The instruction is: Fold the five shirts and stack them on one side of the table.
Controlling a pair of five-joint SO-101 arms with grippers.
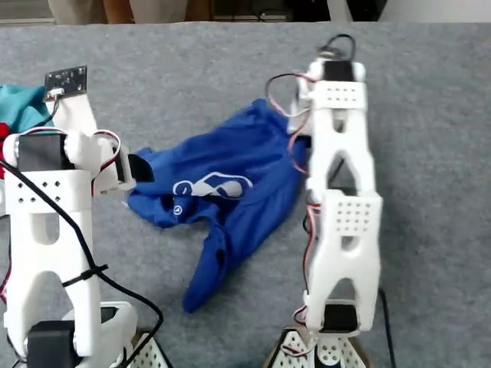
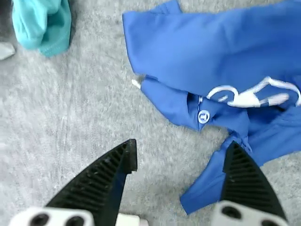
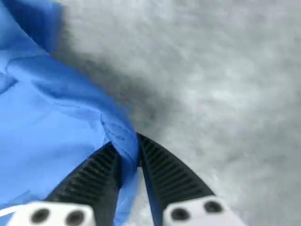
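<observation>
Right gripper (image 3: 138, 141) is clamped tight, both black fingers pinching a folded edge of the blue shirt (image 3: 51, 117). In the high view that arm stretches long and nearly straight up the table, its wrist turned in toward the shirt's far right corner. The left gripper (image 2: 182, 148) hangs wide open, jaws spread with nothing between them, well above the grey table (image 2: 66, 117) beside the shirt's collar end. From above, the left arm stands folded at the elbow with its dark gripper tip (image 1: 138, 169) pointing nearly straight down by the shirt's left edge. The shirt lies crumpled mid-table, one sleeve trailing toward the arm bases. Its chest carries a white looping emblem (image 1: 213, 186) and a small round white mark (image 2: 203, 117) by the collar, too small to read. A teal shirt (image 1: 23, 107) sits bunched at the left edge.
</observation>
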